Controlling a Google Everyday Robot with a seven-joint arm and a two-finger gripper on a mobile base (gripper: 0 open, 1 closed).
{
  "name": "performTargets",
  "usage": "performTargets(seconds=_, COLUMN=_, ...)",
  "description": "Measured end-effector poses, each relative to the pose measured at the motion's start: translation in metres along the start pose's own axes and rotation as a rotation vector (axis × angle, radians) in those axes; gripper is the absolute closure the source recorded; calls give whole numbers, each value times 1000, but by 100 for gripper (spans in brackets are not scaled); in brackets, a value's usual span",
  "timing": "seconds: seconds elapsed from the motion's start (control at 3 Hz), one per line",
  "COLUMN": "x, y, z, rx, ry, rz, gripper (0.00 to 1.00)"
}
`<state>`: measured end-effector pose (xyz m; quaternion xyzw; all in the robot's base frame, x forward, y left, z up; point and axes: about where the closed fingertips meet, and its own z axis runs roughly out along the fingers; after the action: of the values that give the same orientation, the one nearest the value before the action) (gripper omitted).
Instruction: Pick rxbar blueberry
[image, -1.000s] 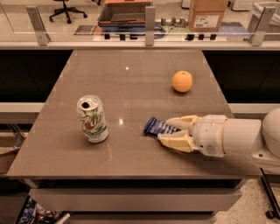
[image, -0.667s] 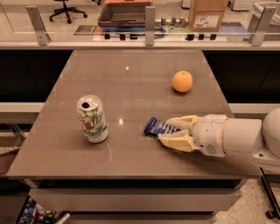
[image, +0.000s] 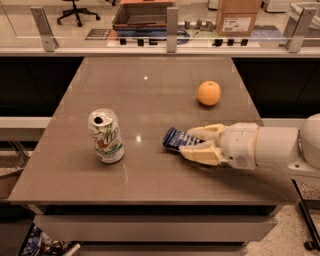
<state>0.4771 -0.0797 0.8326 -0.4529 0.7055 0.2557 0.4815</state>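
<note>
— Tell me, where is the hand (image: 190, 143) at this moment?

— It is low over the table (image: 150, 85), on the right side, not far from the front edge. The thick white arm (image: 272, 147) comes in from the right, almost flat above the surface.

— And the rxbar blueberry (image: 174, 139)?

— It lies on the table, a little right of the middle. The wrapper is dark blue with white marks. Its free end points left, toward the can (image: 106, 136). The other end is between the two cream fingers (image: 201, 154).

— So the hand grasps it?

— Yes, as I see it. One finger is at the far side of the bar and one at the near side, and both touch the wrapper. The bar seems to rest on the table. I cannot tell if it is lifted a little.

— What else is there?

— The can is white and green. It stands upright with its top opened, left of the bar and apart from it. An orange (image: 209, 93) sits further back, behind the hand and well apart from the bar. Behind the table there is a glass barrier with metal posts (image: 172, 30), and beyond it a cardboard box (image: 238, 16).
</note>
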Motion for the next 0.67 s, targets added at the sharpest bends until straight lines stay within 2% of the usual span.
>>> performTargets(seconds=0.33, x=-29, y=-21, z=1, rx=-63, ry=-96, rz=-27, gripper=100)
performTargets(seconds=0.67, x=-65, y=-36, z=-6, rx=-92, ry=-141, rz=-77, gripper=100)
